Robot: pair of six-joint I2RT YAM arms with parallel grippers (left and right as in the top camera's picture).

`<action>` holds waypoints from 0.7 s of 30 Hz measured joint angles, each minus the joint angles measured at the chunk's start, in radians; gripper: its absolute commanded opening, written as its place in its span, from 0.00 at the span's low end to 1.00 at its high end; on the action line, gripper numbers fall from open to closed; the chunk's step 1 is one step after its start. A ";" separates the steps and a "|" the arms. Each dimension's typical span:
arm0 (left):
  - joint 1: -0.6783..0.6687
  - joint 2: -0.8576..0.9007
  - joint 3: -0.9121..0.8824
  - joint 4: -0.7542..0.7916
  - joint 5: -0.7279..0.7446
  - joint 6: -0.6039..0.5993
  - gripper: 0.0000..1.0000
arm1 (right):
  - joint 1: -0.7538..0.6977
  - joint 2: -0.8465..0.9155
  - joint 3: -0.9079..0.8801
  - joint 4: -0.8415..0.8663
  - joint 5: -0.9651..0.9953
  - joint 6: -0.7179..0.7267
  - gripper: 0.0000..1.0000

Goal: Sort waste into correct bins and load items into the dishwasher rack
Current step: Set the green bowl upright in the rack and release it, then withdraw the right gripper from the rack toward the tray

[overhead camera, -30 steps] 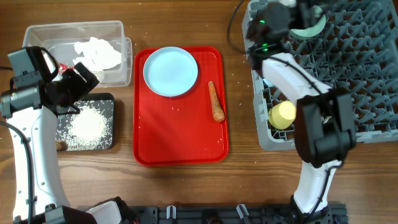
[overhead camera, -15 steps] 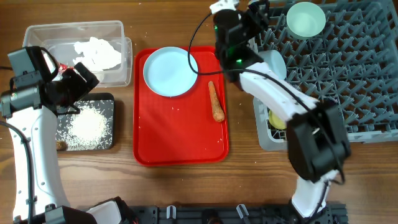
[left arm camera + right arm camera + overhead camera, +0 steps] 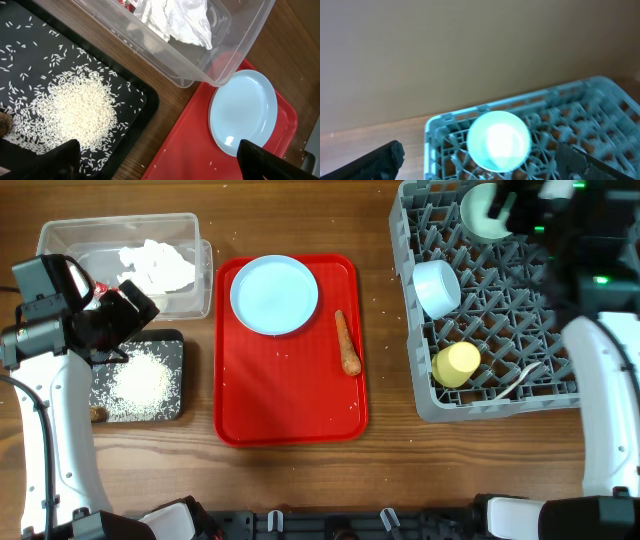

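The right arm has been swung back to the far corner of the rack (image 3: 600,125), and nothing has been carried along. The right gripper (image 3: 480,152) is seen spread wide and empty, with a bowl (image 3: 499,140) sitting mouth-up directly beneath it. A second bowl (image 3: 437,285) and the yellow cup (image 3: 455,364) are racked nearer its base.

The plate (image 3: 274,295) and wooden spoon are left untouched, well off to that gripper's side on the tray, so a return reach is probably called for.

The left gripper (image 3: 157,152) has not been moved. It is held spread and empty above the rice (image 3: 75,107) in the black tray (image 3: 132,92), with the clear tub (image 3: 240,35) and napkin (image 3: 175,20) just ahead.
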 measured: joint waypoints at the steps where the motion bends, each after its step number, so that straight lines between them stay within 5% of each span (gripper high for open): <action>1: 0.000 0.000 0.000 0.000 0.000 0.000 1.00 | -0.016 0.000 0.000 -0.004 -0.008 0.013 0.96; 7: 0.000 0.000 0.000 0.000 0.000 0.000 1.00 | -0.021 0.082 0.000 -0.013 0.043 0.069 0.91; 15: 0.000 0.000 0.000 0.000 0.000 0.000 1.00 | -0.023 0.323 0.000 0.056 0.098 0.181 0.47; 21: 0.000 0.000 0.000 0.000 0.000 0.000 1.00 | -0.024 0.397 0.000 0.085 0.104 0.341 0.40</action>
